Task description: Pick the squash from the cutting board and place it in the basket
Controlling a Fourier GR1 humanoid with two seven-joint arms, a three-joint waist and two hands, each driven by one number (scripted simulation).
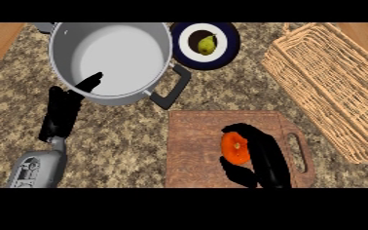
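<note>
Right hand (265,158) curls round the orange squash (235,147) on the cutting board (194,146).

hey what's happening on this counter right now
The robot's right hand is curled round an orange squash that sits on the wooden cutting board; it isn't lifted yet. The wicker basket waits to the right, beyond the board. The left hand rests open by a large grey pot. A plate with a pear sits behind.
</note>
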